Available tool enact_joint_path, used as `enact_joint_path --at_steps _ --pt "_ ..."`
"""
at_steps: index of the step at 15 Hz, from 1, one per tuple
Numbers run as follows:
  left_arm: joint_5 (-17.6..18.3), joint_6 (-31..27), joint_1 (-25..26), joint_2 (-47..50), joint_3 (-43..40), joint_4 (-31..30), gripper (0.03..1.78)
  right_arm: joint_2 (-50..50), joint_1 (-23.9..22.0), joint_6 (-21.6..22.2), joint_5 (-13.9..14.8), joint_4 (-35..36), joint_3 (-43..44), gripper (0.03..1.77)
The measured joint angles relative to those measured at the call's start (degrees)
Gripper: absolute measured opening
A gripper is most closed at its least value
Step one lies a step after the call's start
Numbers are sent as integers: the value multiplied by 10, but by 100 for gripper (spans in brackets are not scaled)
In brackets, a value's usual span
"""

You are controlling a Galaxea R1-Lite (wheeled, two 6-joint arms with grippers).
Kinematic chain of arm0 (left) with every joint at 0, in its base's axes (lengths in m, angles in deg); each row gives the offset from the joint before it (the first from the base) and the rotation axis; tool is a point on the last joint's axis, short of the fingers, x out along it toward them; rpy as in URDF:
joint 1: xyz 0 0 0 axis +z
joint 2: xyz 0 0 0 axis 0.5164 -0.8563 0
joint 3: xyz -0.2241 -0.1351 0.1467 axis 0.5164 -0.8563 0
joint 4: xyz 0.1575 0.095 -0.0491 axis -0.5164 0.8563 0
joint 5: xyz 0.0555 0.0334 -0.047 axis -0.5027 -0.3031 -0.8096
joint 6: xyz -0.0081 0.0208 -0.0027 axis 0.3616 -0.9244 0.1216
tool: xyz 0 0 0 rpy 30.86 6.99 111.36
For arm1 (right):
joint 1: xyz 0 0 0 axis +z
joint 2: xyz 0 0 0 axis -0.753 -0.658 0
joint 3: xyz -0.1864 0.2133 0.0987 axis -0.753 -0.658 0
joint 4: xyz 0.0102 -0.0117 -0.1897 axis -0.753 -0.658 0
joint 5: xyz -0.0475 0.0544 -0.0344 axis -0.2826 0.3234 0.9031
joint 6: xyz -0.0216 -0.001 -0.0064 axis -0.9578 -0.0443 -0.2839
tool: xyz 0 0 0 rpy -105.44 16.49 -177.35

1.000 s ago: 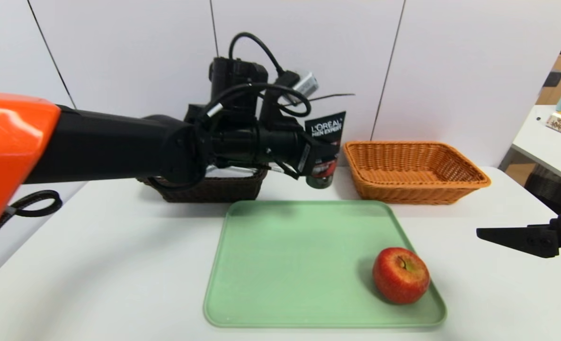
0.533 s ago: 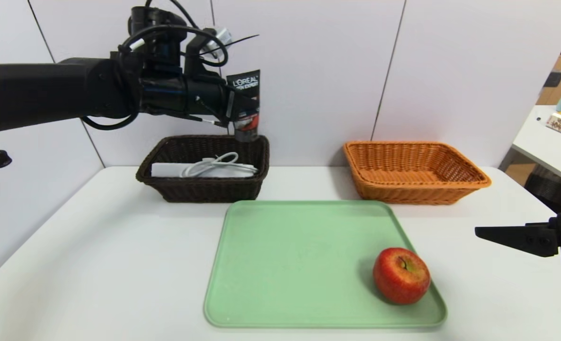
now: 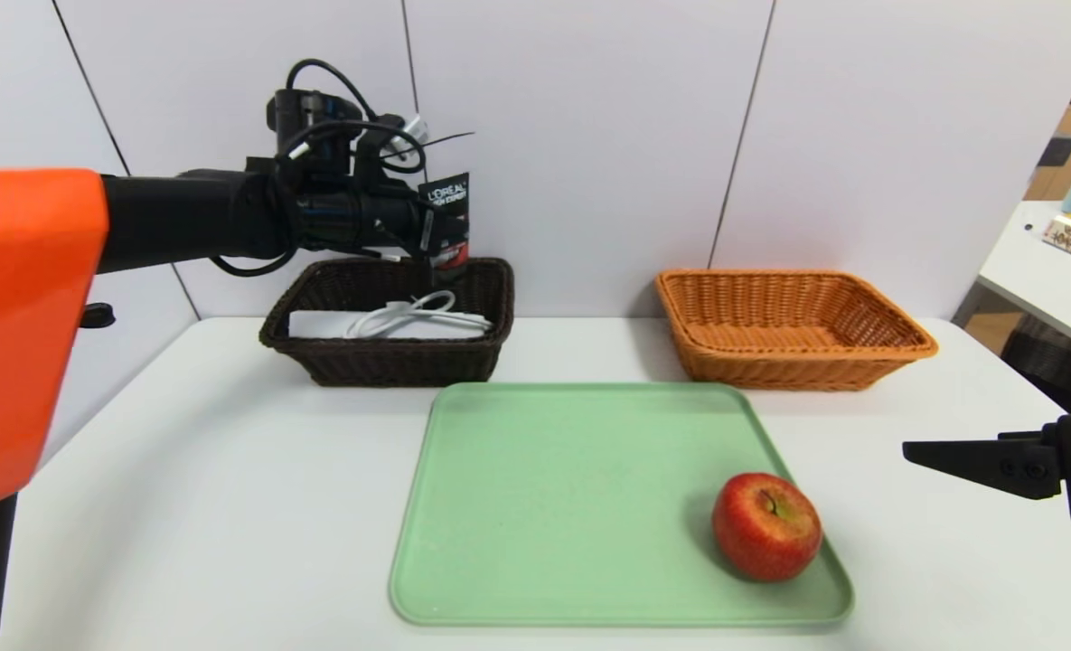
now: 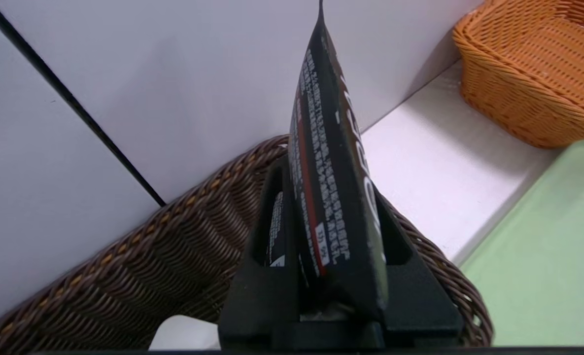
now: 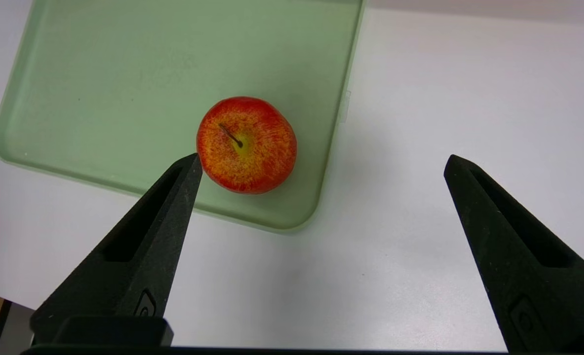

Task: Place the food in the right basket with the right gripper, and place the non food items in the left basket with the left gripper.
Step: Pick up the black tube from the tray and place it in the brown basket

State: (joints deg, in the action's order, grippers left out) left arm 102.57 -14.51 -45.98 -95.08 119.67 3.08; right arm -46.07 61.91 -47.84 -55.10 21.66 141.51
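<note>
Lower right: right gripper (image 5: 323, 157), fingers wide apart; apple (image 3: 766, 526) on green tray (image 3: 589, 506). Right of centre, farther back: orange basket (image 3: 793, 353). Upper left: left gripper (image 3: 445, 237) clamped on L'Oréal tube (image 3: 450, 210) above dark basket (image 3: 399, 362).
</note>
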Motion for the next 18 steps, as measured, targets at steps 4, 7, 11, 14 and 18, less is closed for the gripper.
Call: enact_joint_path --at_steps 4,7,11,14,18 --pt "2 2 -2 -37 4 -36 33 0 0 -1 1 -3 -1 170" --pt "4 16 -2 -50 5 -46 33 0 0 -1 2 -4 -1 170" --pt "8 30 -5 -55 5 -46 33 0 0 -1 2 -4 -2 170" --pt "10 34 -10 -55 6 -46 43 0 0 0 4 -4 -2 170" --pt "11 36 -12 -55 6 -46 94 0 0 0 4 -5 -2 170"
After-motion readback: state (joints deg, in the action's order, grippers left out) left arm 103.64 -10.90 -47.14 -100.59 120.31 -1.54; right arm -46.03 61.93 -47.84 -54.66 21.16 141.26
